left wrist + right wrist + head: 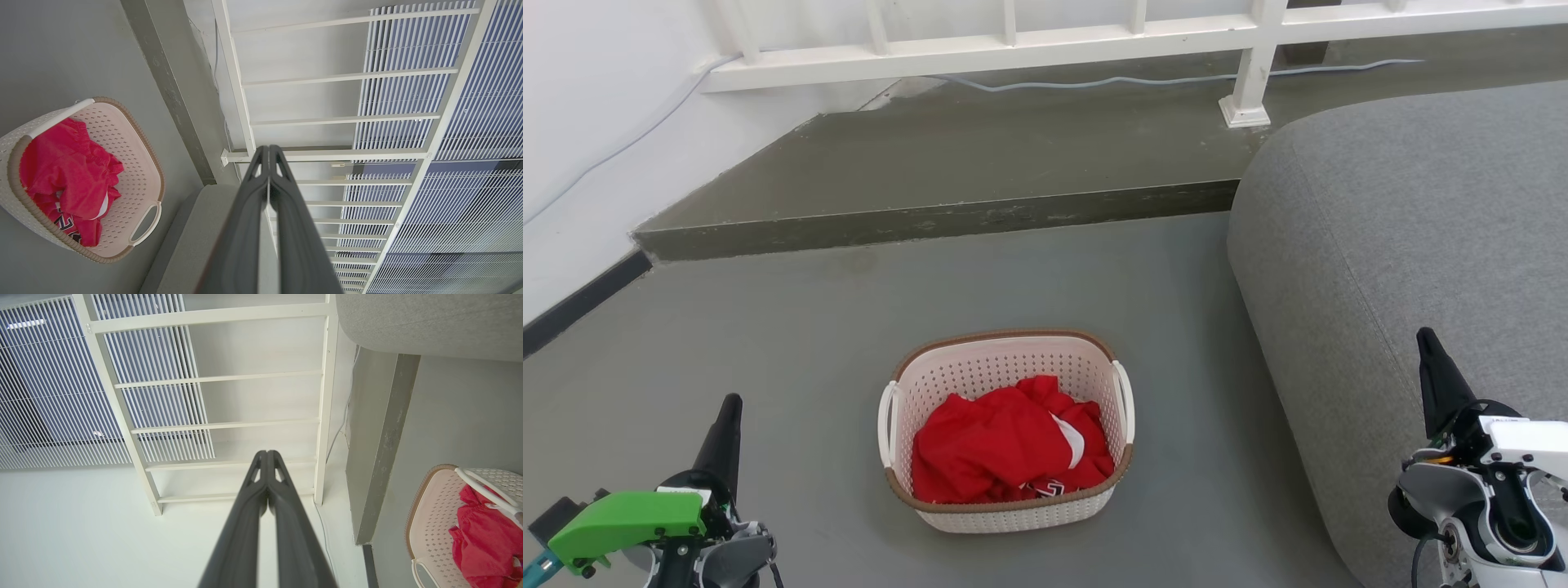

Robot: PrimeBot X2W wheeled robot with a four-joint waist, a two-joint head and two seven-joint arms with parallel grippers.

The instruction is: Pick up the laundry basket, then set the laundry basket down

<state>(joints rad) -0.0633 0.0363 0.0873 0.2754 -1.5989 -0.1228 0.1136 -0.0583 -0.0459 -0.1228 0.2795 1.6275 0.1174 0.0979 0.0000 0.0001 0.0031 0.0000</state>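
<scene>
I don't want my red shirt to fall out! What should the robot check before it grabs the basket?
1. The laundry basket stands upright on the floor: ok.
2. The red clothes lie inside, below the rim: ok.
3. The side handles are free, with nothing on them: ok.
4. The left fingers are open for a handle: not ok. They are pressed shut and apart from the basket.
5. The right fingers are open for a handle: not ok. They are shut too, off to the basket's other side, in front of the grey sofa.
6. The load is light enough to lift: cannot tell.
</scene>
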